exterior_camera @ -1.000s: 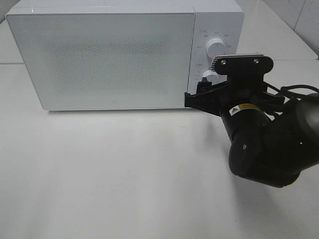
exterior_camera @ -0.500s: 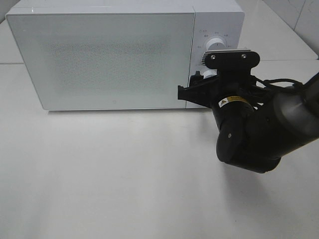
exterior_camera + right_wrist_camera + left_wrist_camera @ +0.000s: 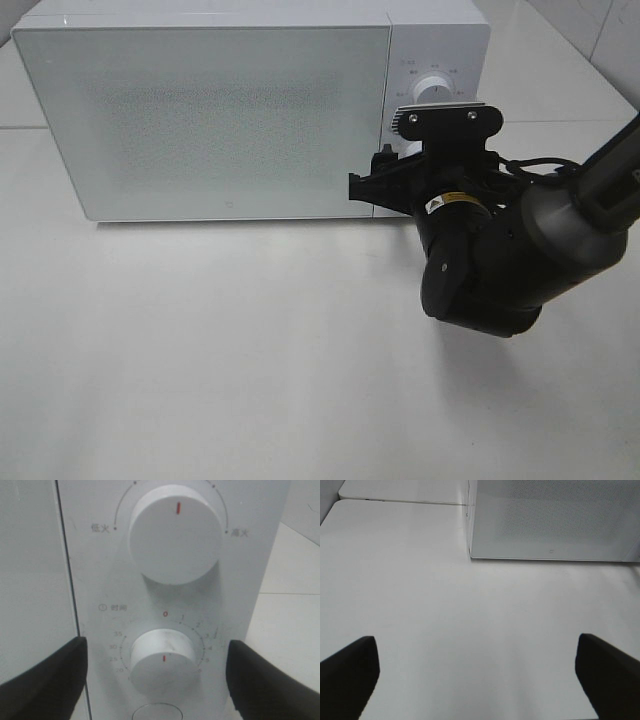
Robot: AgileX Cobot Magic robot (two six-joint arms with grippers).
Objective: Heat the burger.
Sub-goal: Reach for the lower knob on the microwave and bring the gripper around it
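The burger is out of view; the white microwave (image 3: 220, 110) has its door shut and nothing shows through the speckled window. My right gripper (image 3: 392, 178) is up against the control panel. In the right wrist view the right gripper (image 3: 160, 680) stands open, its two dark fingers (image 3: 45, 680) on either side of the lower timer knob (image 3: 162, 660) with a gap to it on each side. The upper power knob (image 3: 175, 532) sits above it. My left gripper (image 3: 480, 680) is open over bare table, facing the microwave (image 3: 550, 520).
The white table (image 3: 200, 350) spreads in front of the microwave. The right arm's black wrist and cables (image 3: 490, 260) hang over the table by the microwave's front right corner. A seam between tabletops (image 3: 405, 501) runs behind.
The right arm has shifted left and in toward the control panel, bringing its gripper from the lower knob's right side to in front of it. The left gripper has stayed open.
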